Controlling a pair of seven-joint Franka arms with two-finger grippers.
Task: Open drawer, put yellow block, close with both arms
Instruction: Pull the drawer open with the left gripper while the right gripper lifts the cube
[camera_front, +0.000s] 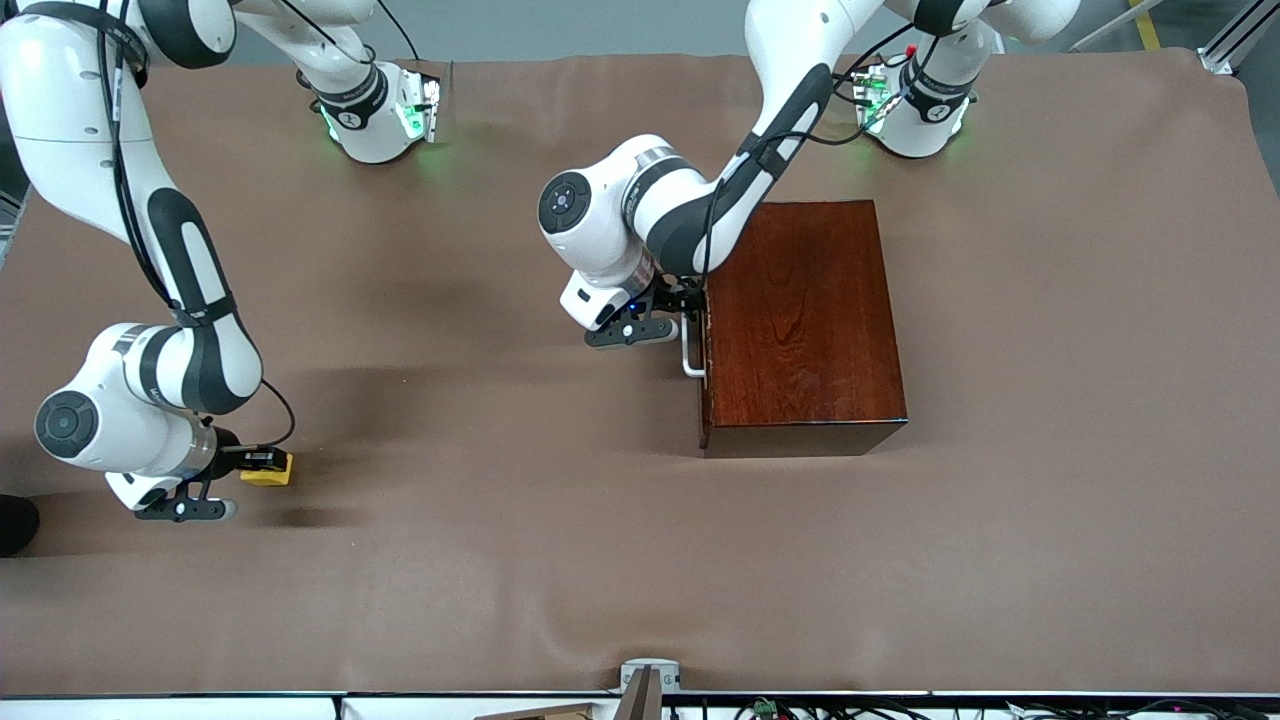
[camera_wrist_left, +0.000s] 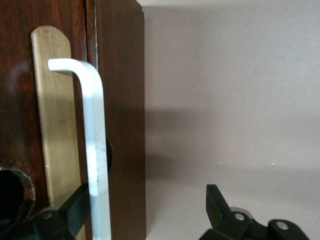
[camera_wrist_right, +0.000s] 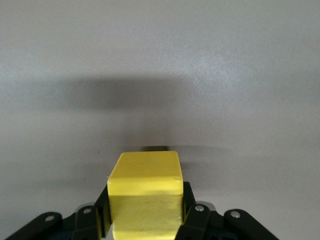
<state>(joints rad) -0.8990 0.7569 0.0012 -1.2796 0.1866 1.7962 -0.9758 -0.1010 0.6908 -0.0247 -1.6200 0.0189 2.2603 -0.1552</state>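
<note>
Nearest the front camera, close to the tabletop's edge at the right arm's end, the right gripper (camera_front: 262, 462) is clamped on the yellow block (camera_front: 268, 468). In the right wrist view the cube (camera_wrist_right: 145, 196) sits squeezed between the two dark fingers (camera_wrist_right: 197, 216), with its shadow on the brown tabletop (camera_front: 520, 560) under it.

Farther from the camera, toward the left arm's end of the table, stands the dark reddish-brown wooden box (camera_front: 805, 325). The drawer (camera_wrist_left: 52, 125) is shut, its dark front flush in the box face, and its white handle (camera_front: 690, 350) juts out toward the table's middle. The left gripper (camera_front: 688, 303) is at that handle with its jaws spread wide: in the left wrist view one finger (camera_wrist_left: 75, 210) lies between the bar (camera_wrist_left: 95, 150) and the drawer front, the other (camera_wrist_left: 217, 207) stands well clear of the box, and nothing is pinched.
</note>
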